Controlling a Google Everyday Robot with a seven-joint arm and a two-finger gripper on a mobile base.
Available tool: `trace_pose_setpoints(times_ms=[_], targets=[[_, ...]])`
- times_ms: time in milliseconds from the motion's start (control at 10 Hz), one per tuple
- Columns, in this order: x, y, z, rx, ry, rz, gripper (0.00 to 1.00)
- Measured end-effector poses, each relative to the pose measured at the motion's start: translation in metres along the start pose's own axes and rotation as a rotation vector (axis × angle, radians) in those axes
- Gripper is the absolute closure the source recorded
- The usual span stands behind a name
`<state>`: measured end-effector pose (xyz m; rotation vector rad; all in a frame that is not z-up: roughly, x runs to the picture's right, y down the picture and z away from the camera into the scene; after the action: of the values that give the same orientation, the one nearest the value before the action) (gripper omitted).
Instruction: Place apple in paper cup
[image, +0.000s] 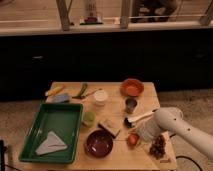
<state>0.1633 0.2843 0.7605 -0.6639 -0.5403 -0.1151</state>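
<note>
The apple, small and red-orange, lies on the wooden table near the front right. My gripper is at the end of the white arm that reaches in from the right, right beside and just above the apple. The paper cup, white with a round rim, stands upright farther back, left of the table's middle and well away from the gripper.
An orange bowl and a dark metal cup stand at the back right. There is a dark red bowl, a light green cup, a grape cluster and a green tray holding a grey cloth.
</note>
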Motion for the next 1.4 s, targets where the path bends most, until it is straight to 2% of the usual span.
trace_pose_setpoints(times_ms=[100,200,300,700,1400], targets=[[0.0,-0.001,0.0,-0.003,0.0,-0.007,0.86],[0.0,-0.001,0.0,-0.007,-0.001,-0.013,0.95],[0.0,-0.002,0.0,-0.011,-0.001,-0.021,0.99],[-0.004,-0.01,-0.008,-0.02,0.022,-0.067,1.0],[-0.004,-0.036,-0.042,0.033,0.078,-0.129,1.0]])
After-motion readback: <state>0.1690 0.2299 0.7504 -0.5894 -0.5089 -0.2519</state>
